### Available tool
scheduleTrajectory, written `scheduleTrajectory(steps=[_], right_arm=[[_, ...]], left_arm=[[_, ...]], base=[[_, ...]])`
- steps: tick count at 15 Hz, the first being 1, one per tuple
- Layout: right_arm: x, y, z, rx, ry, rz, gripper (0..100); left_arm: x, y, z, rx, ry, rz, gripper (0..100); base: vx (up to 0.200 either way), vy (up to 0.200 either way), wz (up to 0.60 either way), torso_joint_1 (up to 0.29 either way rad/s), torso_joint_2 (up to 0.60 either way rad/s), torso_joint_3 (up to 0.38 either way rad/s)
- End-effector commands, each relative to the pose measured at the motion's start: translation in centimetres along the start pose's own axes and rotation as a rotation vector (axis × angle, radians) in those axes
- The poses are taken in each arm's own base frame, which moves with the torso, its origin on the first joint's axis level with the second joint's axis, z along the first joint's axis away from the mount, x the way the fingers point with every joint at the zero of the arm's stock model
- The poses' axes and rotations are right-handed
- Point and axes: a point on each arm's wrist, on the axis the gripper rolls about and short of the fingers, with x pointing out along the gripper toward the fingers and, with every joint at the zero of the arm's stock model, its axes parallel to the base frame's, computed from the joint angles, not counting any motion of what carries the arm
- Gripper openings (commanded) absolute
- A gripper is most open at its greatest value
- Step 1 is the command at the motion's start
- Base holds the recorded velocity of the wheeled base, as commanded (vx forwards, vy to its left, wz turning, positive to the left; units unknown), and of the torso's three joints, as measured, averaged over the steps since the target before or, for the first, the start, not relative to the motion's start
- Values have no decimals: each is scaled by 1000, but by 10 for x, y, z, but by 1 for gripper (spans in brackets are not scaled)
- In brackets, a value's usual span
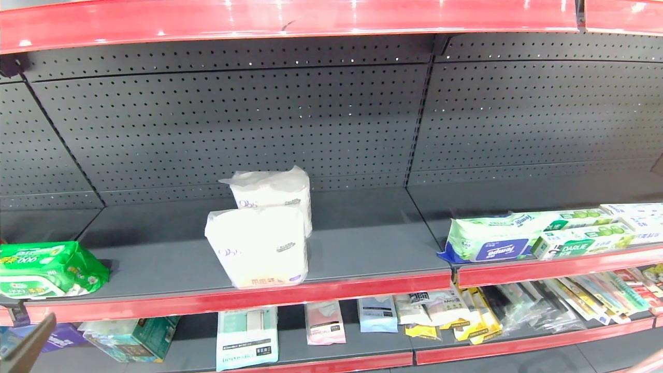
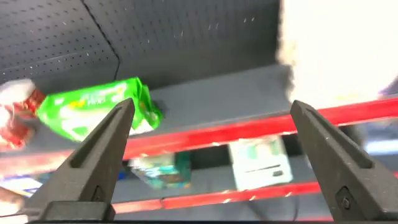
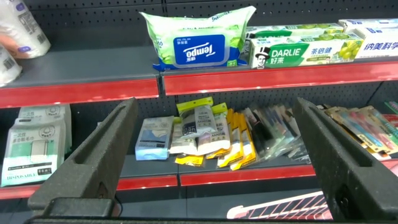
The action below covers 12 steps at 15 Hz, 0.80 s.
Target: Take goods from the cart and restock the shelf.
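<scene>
White tissue packs (image 1: pixel 257 247) sit in the middle of the shelf (image 1: pixel 362 248), one behind the other, and neither is between any jaws. The left jaws are spread wide and empty, facing the green wipes pack (image 2: pixel 93 112). The right jaws are released too, pointing at sachets (image 3: pixel 199 134) on the lower shelf, below the blue-labelled wipes (image 3: pixel 196 37).

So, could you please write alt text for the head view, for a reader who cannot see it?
Two white tissue packs stand one behind the other on a grey, red-edged shelf. A green wipes pack lies to their left; a blue-labelled wipes pack and toothpaste boxes to their right.
</scene>
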Motion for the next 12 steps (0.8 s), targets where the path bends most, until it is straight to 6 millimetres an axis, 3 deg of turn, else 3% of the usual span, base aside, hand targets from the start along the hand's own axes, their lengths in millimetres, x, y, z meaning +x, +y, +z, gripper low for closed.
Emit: scheduleTrajectory(steps=[1, 3, 6, 8, 12], right_arm=[[0, 0, 0, -2, 1, 0, 100], [0, 0, 0, -2, 1, 0, 100], [0, 0, 0, 0, 1, 0, 100], [0, 0, 0, 0, 1, 0, 100], [0, 0, 0, 0, 1, 0, 100]], left_arm=[[-50, -25, -66, -88, -145, 11, 100], [-43, -24, -78, -181, -142, 114, 100], [-42, -24, -78, -215, -158, 111, 100], [-43, -20, -80, -236, -138, 304, 100], [-43, -19, -80, -302, -142, 329, 100]], base=[[0, 0, 0, 0, 0, 0], [0, 0, 0, 0, 0, 0], [0, 0, 0, 0, 0, 0], [0, 0, 0, 0, 0, 0], [0, 0, 0, 0, 0, 0]])
